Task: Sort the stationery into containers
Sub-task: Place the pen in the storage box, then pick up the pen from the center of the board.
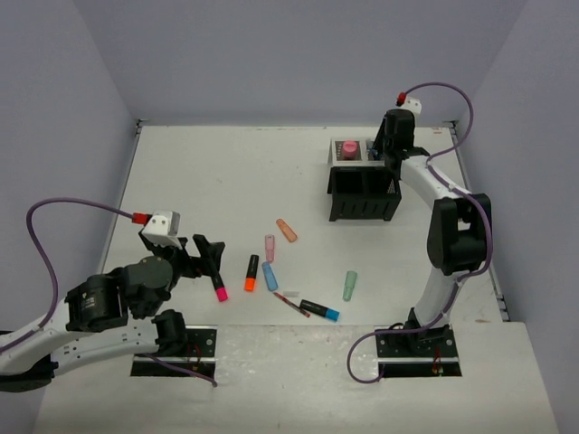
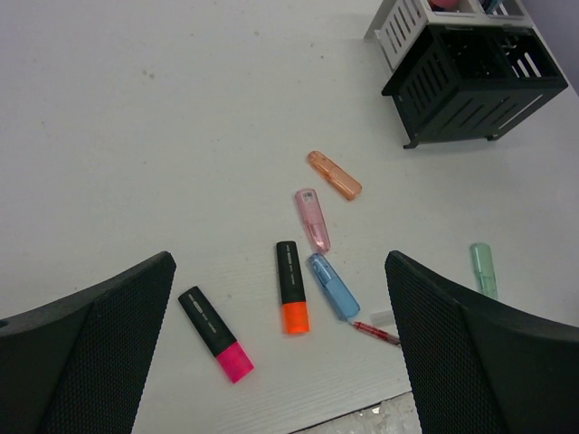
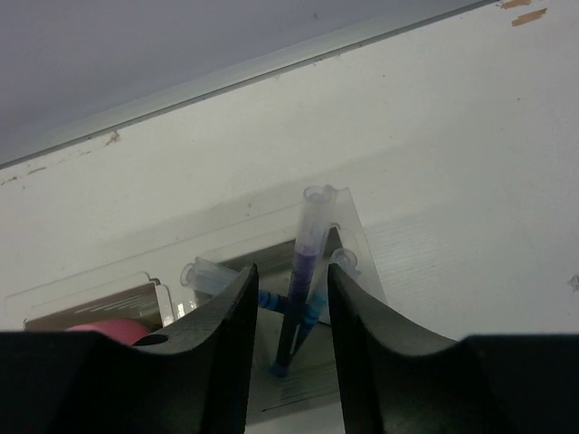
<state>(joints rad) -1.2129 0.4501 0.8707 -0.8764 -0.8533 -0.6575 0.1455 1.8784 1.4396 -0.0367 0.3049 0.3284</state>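
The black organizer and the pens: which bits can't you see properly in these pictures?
Right wrist view: two clear-capped pens, mostly behind the right gripper.
Top view: the organizer's far right compartment, under that gripper.
Left wrist view: the red pen, partly behind the left gripper.

The black mesh organizer (image 1: 364,194) stands upright at the back of the counter (image 1: 226,172), right of centre, its pale rear compartments holding a pink glue stick (image 1: 348,147) on the left and clear-capped blue pens (image 3: 308,253) leaning crossed on the right. Loose near the middle lie a peach highlighter (image 1: 286,230), a pale pink one (image 1: 270,247), a black-and-orange one (image 1: 251,272) just beside a blue one (image 1: 270,276), and a black-and-pink one (image 1: 218,285) furthest left. A thin red pen (image 1: 291,304) touches a blue-capped black marker (image 1: 320,310) nearer the front edge, with a mint highlighter (image 1: 349,286) apart to their right.
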